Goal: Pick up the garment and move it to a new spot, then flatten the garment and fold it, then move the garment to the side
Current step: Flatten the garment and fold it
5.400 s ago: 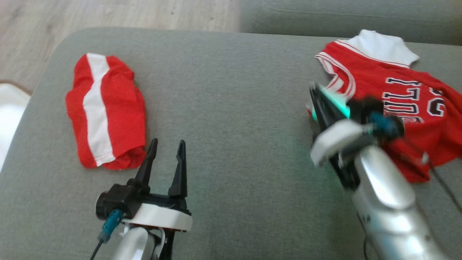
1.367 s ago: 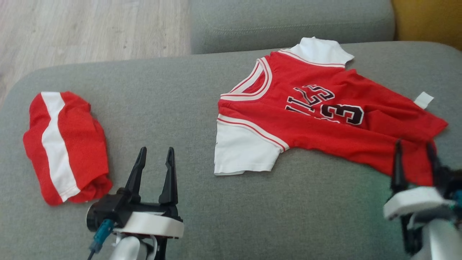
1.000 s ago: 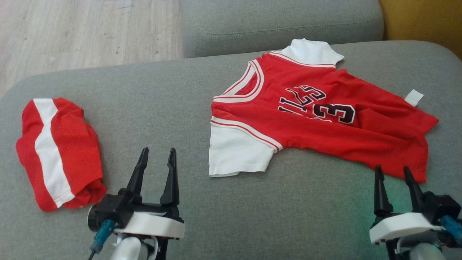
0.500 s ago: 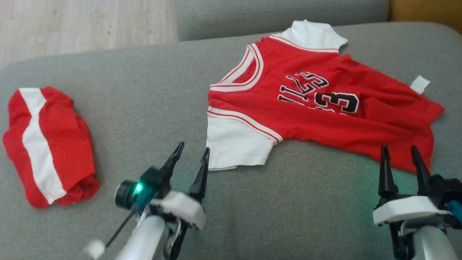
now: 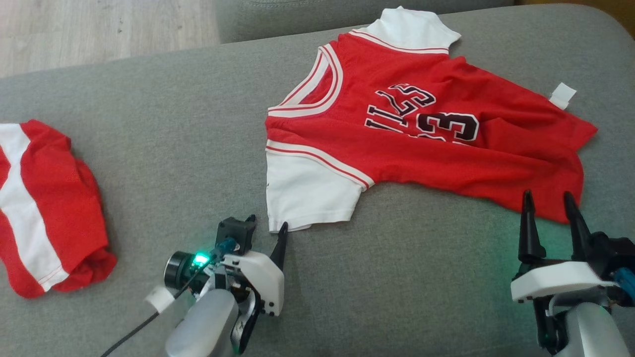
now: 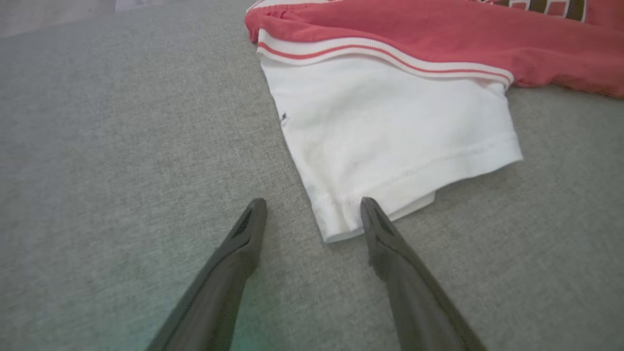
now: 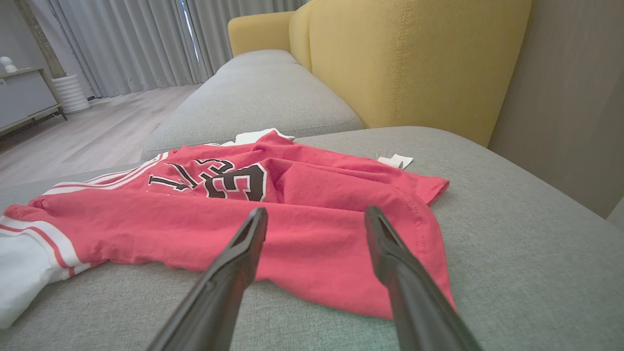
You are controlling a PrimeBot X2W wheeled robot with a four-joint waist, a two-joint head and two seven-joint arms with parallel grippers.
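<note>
Flattening step in hand, by my reading. Red jersey (image 5: 421,134) sprawls creased at 1 o'clock on grey sofa cushion (image 5: 173,124), collar toward 9, hem toward 3. My left fingers (image 5: 279,242), spread wide and empty, straddle corner of white sleeve (image 6: 390,136) at jersey's 7 o'clock. My right fingers (image 5: 529,233), likewise released, hover just beside hem at 4. Next move likely: pinch both, draw apart, avoid bunching.
</note>
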